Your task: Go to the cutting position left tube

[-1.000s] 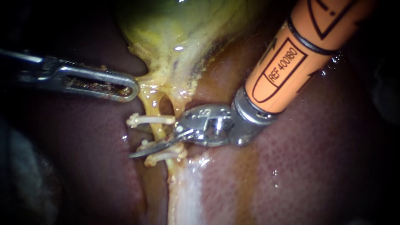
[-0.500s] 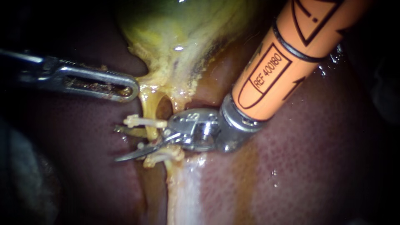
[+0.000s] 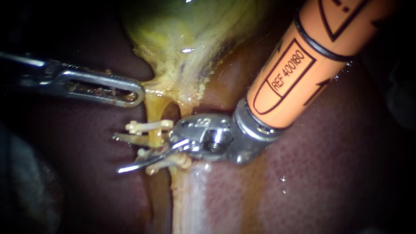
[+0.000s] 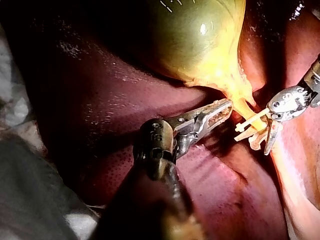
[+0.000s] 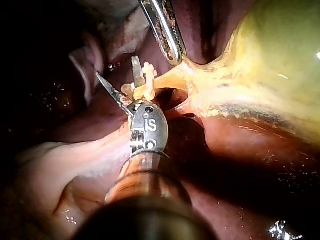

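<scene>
The yellow left tube (image 3: 154, 113) runs down from the gallbladder neck (image 3: 182, 65) and carries two pale clips, an upper clip (image 3: 147, 126) and a lower clip (image 3: 169, 161). My right instrument (image 3: 117, 154), on an orange shaft, has curved blades that stand open, one on each side of the tube between the clips. The right wrist view shows the same blades (image 5: 117, 70) straddling the tube (image 5: 165, 80). My left instrument (image 3: 130, 93) has slotted jaws shut on the yellow tissue at the gallbladder neck and holds it out to the left; they appear as closed jaws (image 4: 217, 111) in the left wrist view.
Dark red liver (image 3: 325, 173) lies all around. A second yellow strand (image 3: 185, 104) runs to the right of the clipped tube, with a small gap between them. A pale band of tissue (image 3: 190, 199) runs down below the clips. The green gallbladder (image 4: 200, 35) bulges above.
My right instrument has slid left, so its open blades now reach past the tube on both sides between the clips. The left instrument has stayed put.
</scene>
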`<state>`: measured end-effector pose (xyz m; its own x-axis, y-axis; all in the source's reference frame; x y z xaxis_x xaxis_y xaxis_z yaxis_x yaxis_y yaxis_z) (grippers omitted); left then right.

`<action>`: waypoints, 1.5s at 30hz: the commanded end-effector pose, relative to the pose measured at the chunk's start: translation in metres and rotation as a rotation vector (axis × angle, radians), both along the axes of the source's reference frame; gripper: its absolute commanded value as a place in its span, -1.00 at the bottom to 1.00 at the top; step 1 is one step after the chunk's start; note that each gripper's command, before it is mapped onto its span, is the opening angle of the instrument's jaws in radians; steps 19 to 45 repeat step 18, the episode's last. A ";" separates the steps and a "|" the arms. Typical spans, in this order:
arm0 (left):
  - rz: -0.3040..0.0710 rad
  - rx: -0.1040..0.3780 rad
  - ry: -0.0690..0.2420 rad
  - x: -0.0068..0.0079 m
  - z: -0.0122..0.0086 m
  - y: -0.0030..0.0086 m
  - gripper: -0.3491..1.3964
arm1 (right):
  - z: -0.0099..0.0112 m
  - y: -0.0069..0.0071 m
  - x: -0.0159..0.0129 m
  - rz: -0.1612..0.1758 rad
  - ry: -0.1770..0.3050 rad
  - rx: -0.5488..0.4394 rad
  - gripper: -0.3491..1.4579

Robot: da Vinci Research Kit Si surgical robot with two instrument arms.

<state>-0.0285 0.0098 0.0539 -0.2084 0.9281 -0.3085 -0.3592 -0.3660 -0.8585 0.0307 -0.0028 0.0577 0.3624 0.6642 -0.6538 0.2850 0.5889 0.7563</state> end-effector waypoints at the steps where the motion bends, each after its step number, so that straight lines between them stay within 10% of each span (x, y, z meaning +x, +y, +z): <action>1: 0.000 0.000 0.000 0.0000 0.0000 0.0000 -1.00 | -0.0002 0.0001 0.0000 0.003 0.002 0.002 0.75; 45: 0.000 0.000 0.000 0.0000 0.0000 0.0000 -1.00 | -0.0005 0.0005 0.0000 0.007 0.007 0.007 0.73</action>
